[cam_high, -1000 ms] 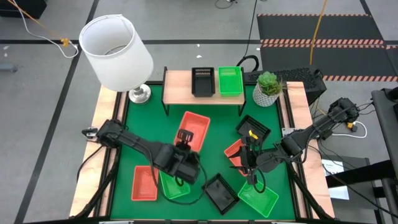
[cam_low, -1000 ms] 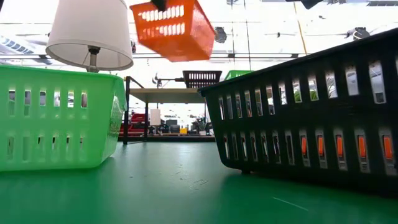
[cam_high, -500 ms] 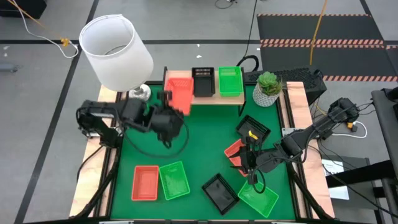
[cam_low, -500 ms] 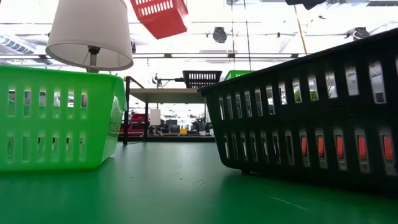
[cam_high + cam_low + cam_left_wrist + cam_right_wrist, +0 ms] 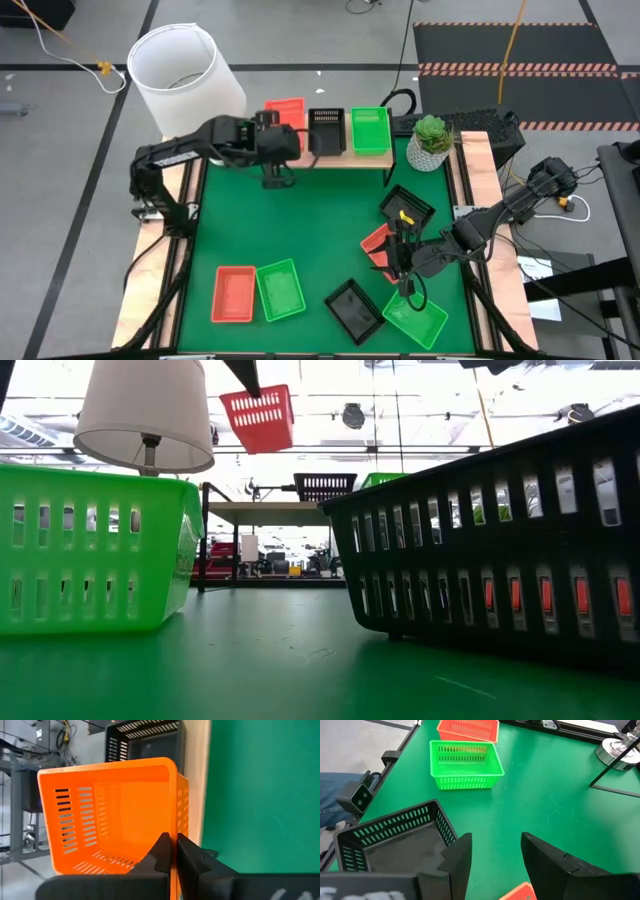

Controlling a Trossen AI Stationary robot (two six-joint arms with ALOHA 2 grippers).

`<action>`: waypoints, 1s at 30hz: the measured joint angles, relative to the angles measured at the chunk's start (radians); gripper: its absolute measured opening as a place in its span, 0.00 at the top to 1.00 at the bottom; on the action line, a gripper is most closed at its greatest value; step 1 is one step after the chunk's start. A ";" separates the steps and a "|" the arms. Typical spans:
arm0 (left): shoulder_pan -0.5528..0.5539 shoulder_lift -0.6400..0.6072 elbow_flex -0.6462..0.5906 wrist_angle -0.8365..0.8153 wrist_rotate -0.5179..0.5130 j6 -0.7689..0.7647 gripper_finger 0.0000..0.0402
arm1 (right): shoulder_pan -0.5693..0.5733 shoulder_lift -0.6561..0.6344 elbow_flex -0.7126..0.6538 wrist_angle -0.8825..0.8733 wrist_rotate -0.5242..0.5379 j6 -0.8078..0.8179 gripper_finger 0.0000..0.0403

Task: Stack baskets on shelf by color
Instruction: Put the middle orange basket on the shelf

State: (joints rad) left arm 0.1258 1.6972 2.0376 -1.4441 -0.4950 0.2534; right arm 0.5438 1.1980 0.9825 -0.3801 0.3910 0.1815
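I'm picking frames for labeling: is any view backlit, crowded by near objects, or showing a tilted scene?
Low view: bright room behind washes out the background; a green basket and a black basket loom large up close. Left wrist view: scene turned sideways, the orange basket fills it. High view: evenly lit.

A white cylindrical fabric lampshade (image 5: 187,72) on a chrome lamp base (image 5: 621,751) is seen at the table's far-left corner. A small potted green succulent (image 5: 431,141) is placed far-right.

The shelf (image 5: 300,148) carries a black basket (image 5: 326,131) beside a green basket (image 5: 369,130).
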 joint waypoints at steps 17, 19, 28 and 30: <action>0.140 -0.001 -0.311 0.166 0.029 0.097 0.94 | 0.000 0.000 0.000 -0.001 0.000 0.015 0.59; 0.154 -0.001 -0.331 0.188 0.029 0.113 0.96 | 0.000 0.000 0.000 0.006 0.000 0.016 0.59; 0.211 -0.001 -0.343 0.236 0.080 0.169 0.94 | 0.000 0.000 0.000 0.009 0.000 0.017 0.59; 0.214 -0.001 -0.343 0.248 0.092 0.180 0.95 | 0.000 0.000 0.000 0.009 0.000 0.017 0.59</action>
State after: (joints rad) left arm 0.3397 1.6962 1.6943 -1.1962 -0.4033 0.4329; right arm 0.5438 1.1980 0.9825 -0.3710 0.3911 0.1981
